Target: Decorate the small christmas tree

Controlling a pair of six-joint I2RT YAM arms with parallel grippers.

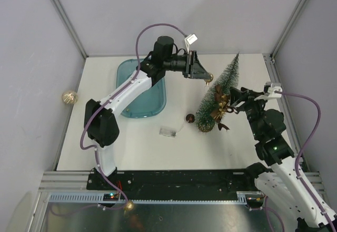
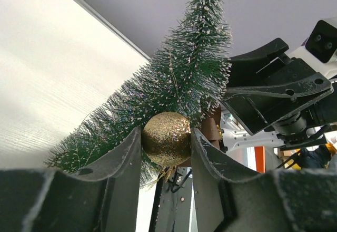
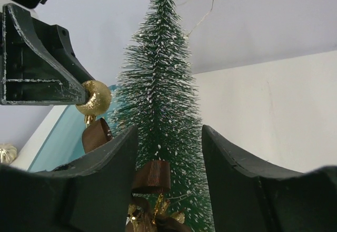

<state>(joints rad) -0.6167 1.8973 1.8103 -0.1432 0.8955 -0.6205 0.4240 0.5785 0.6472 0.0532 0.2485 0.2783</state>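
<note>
Small christmas tree (image 1: 224, 84) is mid-decoration: left gripper (image 1: 205, 75) fingers pinch a gold bauble (image 2: 166, 138); right gripper (image 3: 169, 134) fingers spread wide, empty, flanking the tree. Next, likely hook the bauble onto the bristles.

No readable text, no labels, no brand marks, no numbers — nothing legible anywhere.

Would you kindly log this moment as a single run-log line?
left tool shut on gold ball at small christmas tree | right tool astride tree, grip unclear | tree upright
</note>
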